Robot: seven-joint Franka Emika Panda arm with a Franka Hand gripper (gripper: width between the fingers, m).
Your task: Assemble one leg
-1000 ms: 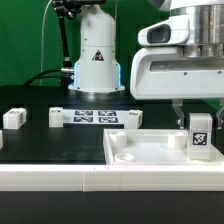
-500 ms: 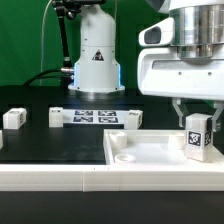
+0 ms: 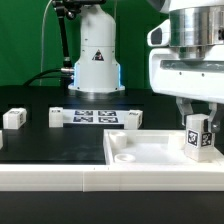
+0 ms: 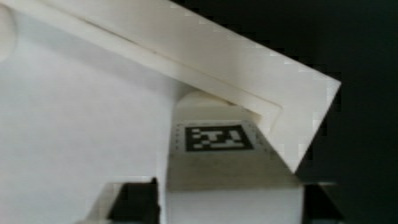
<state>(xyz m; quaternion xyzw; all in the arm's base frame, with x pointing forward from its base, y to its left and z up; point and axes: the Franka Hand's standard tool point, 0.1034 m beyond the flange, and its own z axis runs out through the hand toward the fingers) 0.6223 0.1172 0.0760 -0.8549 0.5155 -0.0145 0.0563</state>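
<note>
My gripper point(image 3: 198, 122) is opening around a leg point(image 3: 198, 136), a small white post with black-and-white tags, which is upright over the near right corner of the large flat white panel point(image 3: 150, 152). In the wrist view the leg point(image 4: 228, 160) fills the space between my two dark fingers point(image 4: 135, 200), with one tag facing the camera and the panel's corner edge point(image 4: 267, 90) just beyond its end. Whether the leg's lower end touches the panel cannot be told.
A long white bar with several tags point(image 3: 92, 117) lies behind the panel. Another small white tagged part point(image 3: 13, 118) sits at the exterior view's left. A white rail point(image 3: 60, 177) runs along the front. The robot base point(image 3: 97, 55) stands at the back.
My gripper has rotated with the leg, so the leg's tagged faces now show at a different angle. Other parts have not moved.
</note>
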